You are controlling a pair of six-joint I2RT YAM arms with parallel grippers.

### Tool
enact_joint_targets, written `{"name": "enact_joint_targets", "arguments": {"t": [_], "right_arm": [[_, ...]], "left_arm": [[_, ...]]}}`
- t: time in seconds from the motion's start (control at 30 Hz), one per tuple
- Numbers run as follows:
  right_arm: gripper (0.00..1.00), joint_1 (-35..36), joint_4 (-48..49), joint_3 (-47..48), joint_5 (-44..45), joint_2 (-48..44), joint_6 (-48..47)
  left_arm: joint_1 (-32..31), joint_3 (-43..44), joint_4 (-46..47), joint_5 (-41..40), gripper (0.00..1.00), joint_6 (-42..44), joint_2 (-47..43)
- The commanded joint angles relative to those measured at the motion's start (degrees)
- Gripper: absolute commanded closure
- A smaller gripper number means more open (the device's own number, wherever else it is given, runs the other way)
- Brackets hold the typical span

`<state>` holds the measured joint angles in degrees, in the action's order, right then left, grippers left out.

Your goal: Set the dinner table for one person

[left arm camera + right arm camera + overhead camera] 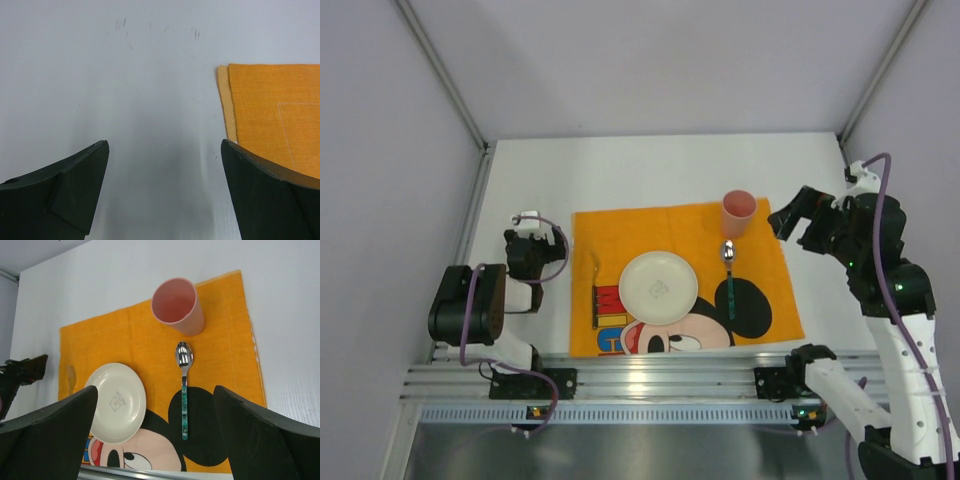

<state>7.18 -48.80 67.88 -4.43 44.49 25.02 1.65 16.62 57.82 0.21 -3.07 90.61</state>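
Across the cell floor: we see the large matte white rectangular dinner table [650, 165], running from the ribbed aluminium rail [650, 378] at the near edge to the far wall.
Handling: we judge it rigid, heavy and fixed, and smooth enough for things to slide. It offers no hold, so we only set things on it.
Setting: an orange cartoon-printed cloth mat [620, 232] lies mid-table. It bears a round cream plate [658, 287], a pink plastic cup [738, 212] at far right, a steel spoon with a green handle [728, 275] right of the plate, and a thin utensil [595, 292], probably a fork, at the left.
Left gripper [165, 150]: spread wide, empty, low over white surface beside the mat's far-left corner.
Right gripper [155, 388]: spread wide, empty, raised right of the cup.
Room: grey walls [390, 200] stand close on the left and right, and we see white surface beyond the mat's far edge.
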Motion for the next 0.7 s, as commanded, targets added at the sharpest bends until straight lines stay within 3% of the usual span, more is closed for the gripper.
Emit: {"name": "enact_joint_targets", "arguments": {"t": [0.0, 0.4, 0.47, 0.57, 0.67], "right_arm": [[0.0, 2.1, 3.4, -0.8, 0.5, 1.0, -0.4], [0.0, 4.1, 9.2, -1.1, 3.8, 13.0, 2.4], [0.0, 7.8, 12.7, -4.4, 8.7, 13.8, 1.1], [0.0, 13.3, 24.4, -14.8, 23.0, 10.0, -5.5], [0.0, 12.9, 37.6, -25.2, 28.6, 7.8, -12.5]], "left_arm": [[-0.5, 1.1, 6.4, 0.9, 0.01, 0.1, 0.2], [-1.0, 1.0, 6.7, 0.3, 0.01, 0.3, 0.0], [-1.0, 1.1, 6.6, 0.2, 0.01, 0.3, 0.1], [-1.0, 1.0, 6.7, 0.3, 0.01, 0.4, 0.0], [-1.0, 1.0, 6.7, 0.3, 0.01, 0.3, 0.1]]}}
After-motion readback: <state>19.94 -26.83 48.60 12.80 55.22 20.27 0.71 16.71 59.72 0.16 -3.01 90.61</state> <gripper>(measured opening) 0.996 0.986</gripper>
